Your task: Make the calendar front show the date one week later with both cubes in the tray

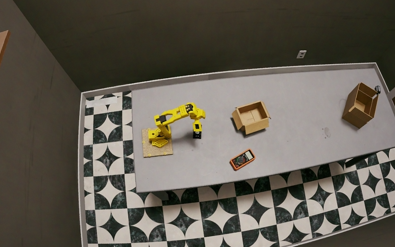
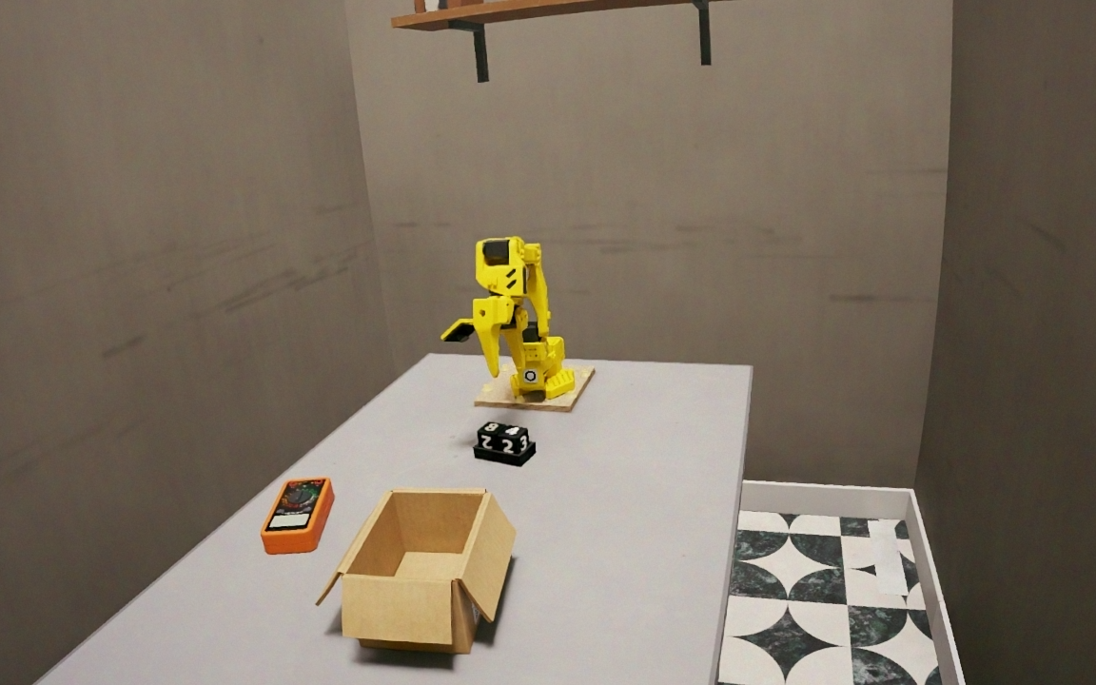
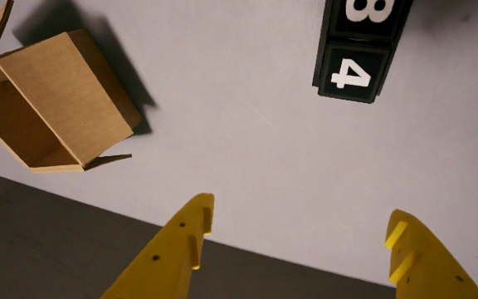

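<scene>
The black calendar tray (image 2: 499, 457) (image 3: 318, 68) stands on the table in front of the arm's base, with two black cubes side by side in it. One cube (image 1: 197, 132) (image 2: 491, 428) (image 3: 368, 28) has an 8 on top. The other cube (image 2: 514, 432) (image 3: 355, 76) has a 4 on top and a 3 on its end; in the top view the arm covers it. Both cubes show a 2 on the side away from the robot. The front facing the robot is hidden. My gripper (image 3: 301, 203) is open and empty, above the table near the tray.
An open cardboard box (image 1: 251, 118) (image 2: 416, 554) (image 3: 65, 100) stands beyond the tray. An orange multimeter (image 1: 242, 159) (image 2: 297, 515) lies on the table. A second box (image 1: 360, 105) is at the table's far end. The arm's base board (image 1: 157, 152) is close to the tray.
</scene>
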Controlling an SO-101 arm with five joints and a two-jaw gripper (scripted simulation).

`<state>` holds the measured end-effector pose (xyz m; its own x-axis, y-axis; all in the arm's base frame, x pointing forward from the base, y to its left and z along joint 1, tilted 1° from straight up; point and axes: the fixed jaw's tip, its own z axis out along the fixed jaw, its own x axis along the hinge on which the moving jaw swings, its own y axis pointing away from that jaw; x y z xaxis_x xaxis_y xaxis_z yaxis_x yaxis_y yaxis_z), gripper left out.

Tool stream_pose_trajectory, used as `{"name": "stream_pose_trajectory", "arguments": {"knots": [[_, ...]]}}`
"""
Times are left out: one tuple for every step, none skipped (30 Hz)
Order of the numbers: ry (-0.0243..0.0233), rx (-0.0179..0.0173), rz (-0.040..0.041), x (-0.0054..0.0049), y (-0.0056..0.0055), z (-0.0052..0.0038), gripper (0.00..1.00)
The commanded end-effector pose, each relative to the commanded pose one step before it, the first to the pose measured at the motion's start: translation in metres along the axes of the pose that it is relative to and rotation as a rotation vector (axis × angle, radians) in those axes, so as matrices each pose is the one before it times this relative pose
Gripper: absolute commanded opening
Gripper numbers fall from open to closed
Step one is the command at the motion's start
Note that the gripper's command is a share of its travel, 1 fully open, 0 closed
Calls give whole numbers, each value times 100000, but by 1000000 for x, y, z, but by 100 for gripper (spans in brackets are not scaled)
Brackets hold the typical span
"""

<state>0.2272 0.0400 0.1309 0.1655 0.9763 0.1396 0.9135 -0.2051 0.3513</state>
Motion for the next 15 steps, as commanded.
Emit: {"name": "stream_pose_trajectory", "arguments": {"knots": [[-4366, 10525, -261, -4883, -6890, 20167, 35], [-1126, 2905, 2, -746, -1937, 5895, 35], [0, 0, 0, 0, 0, 0, 35], [0, 0, 0, 0, 0, 0, 35], [-1124, 2907, -2, -749, -1933, 5893, 35], [-1105, 2854, -1, -737, -1896, 5795, 35], [-1064, 2754, 2, -708, -1832, 5583, 35], [-1005, 2606, -1, -662, -1725, 5282, 35], [-933, 2411, -1, -619, -1589, 4900, 35], [-845, 2181, 0, -557, -1437, 4427, 35], [-742, 1924, 0, -486, -1259, 3907, 35], [-636, 1638, 1, -414, -1075, 3330, 35], [-520, 1342, 1, -336, -867, 2736, 35], [-404, 1047, -2, -263, -681, 2124, 35], [-294, 761, 2, -187, -486, 1547, 35]]}}
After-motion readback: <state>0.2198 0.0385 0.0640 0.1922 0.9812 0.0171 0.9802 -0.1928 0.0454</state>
